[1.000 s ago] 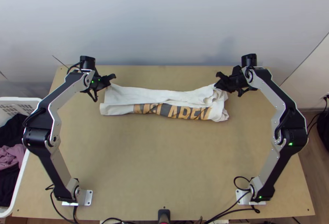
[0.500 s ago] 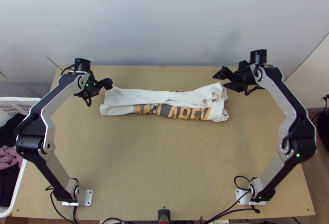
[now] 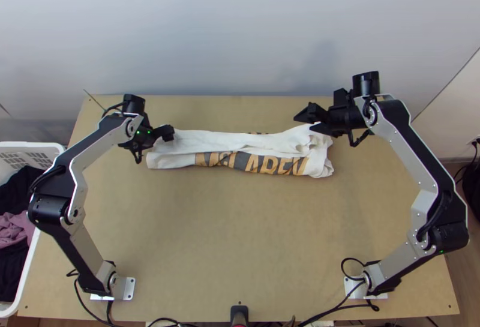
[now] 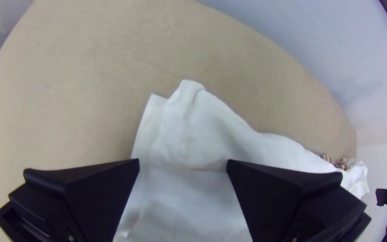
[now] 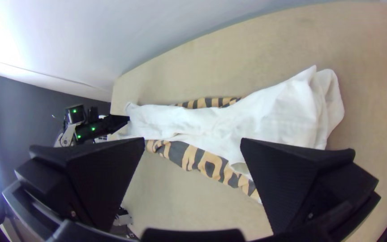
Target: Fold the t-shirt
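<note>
The left claw and right claw have swung inward, one at either end of the t-shirt, fingers wide apart on both. It lies folded in a long, rumpled white strip across the table, orange-and-dark lettering along its near side.

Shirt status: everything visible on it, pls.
The t-shirt is white, soft-looking cloth with orange-and-dark lettering along its near side; more print peeks out at the far edge. It lies folded into a long, wrinkled strip across the table's far half, right end bunched. The left gripper and right gripper are open at its ends, neither clamping it; light contact can't be told.
</note>
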You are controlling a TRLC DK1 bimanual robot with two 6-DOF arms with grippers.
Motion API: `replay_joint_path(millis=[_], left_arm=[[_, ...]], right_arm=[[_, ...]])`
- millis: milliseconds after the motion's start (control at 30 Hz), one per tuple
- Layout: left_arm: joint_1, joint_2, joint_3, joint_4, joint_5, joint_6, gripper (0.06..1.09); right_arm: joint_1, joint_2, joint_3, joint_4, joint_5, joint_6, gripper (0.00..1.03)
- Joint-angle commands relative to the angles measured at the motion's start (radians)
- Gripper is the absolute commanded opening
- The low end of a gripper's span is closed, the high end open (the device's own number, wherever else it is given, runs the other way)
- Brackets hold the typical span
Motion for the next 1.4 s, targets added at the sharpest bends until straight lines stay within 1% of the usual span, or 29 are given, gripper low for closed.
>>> replay_joint_path(millis=[0,100,233,267,333,367,533,567,633,800,933,1167,1267,1333,1367], left_arm=[[-0.034,0.052,0.029,0.002,-0.01,-0.004,0.97],[-0.046,0.075,0.035,-0.009,-0.021,-0.005,0.94],[-0.057,0.089,0.035,-0.015,-0.035,-0.004,0.94],[-0.058,0.092,0.033,-0.017,-0.036,-0.005,0.91],[-0.063,0.092,0.029,-0.017,-0.042,-0.008,0.81],[-0.066,0.092,0.029,-0.017,-0.045,-0.01,0.75],[-0.095,0.09,0.024,-0.017,-0.094,-0.008,0.39],[-0.101,0.089,0.023,-0.017,-0.101,-0.005,0.3],[-0.116,0.087,0.023,-0.017,-0.139,0.008,0.09],[-0.147,0.052,0.009,-0.044,-0.139,0.021,0.09],[-0.149,-0.012,0.027,-0.053,-0.133,0.005,0.09],[-0.149,-0.104,0.122,-0.122,-0.12,-0.005,0.09],[-0.147,-0.127,0.187,-0.176,-0.097,-0.018,0.09],[-0.153,-0.14,0.228,-0.202,-0.071,-0.022,0.09],[-0.161,-0.144,0.25,-0.211,-0.067,-0.03,0.09]], right_arm=[[0.031,-0.015,-0.008,-0.006,-0.004,-0.002,0.99],[0.031,-0.015,-0.003,-0.006,-0.004,-0.002,0.99],[0.033,-0.014,0.003,-0.006,-0.004,0.0,0.99],[0.036,-0.014,0.006,-0.006,-0.004,0.0,0.99],[0.041,-0.014,0.012,-0.006,-0.004,0.0,0.99],[0.045,-0.012,0.017,-0.006,-0.004,0.0,0.99],[0.068,-0.003,0.044,-0.008,-0.004,0.003,0.99],[0.074,-0.001,0.049,-0.008,-0.004,0.003,0.99],[0.083,0.003,0.058,-0.009,-0.005,0.003,0.99],[0.119,0.019,0.063,-0.011,-0.005,0.0,0.99],[0.159,0.054,0.061,-0.011,-0.005,-0.017,0.99],[0.217,0.173,0.054,-0.011,-0.004,-0.062,0.99],[0.246,0.221,0.06,-0.005,-0.004,-0.078,0.99],[0.251,0.269,0.06,-0.001,0.001,-0.103,0.99],[0.249,0.295,0.061,-0.001,0.001,-0.101,0.99]])
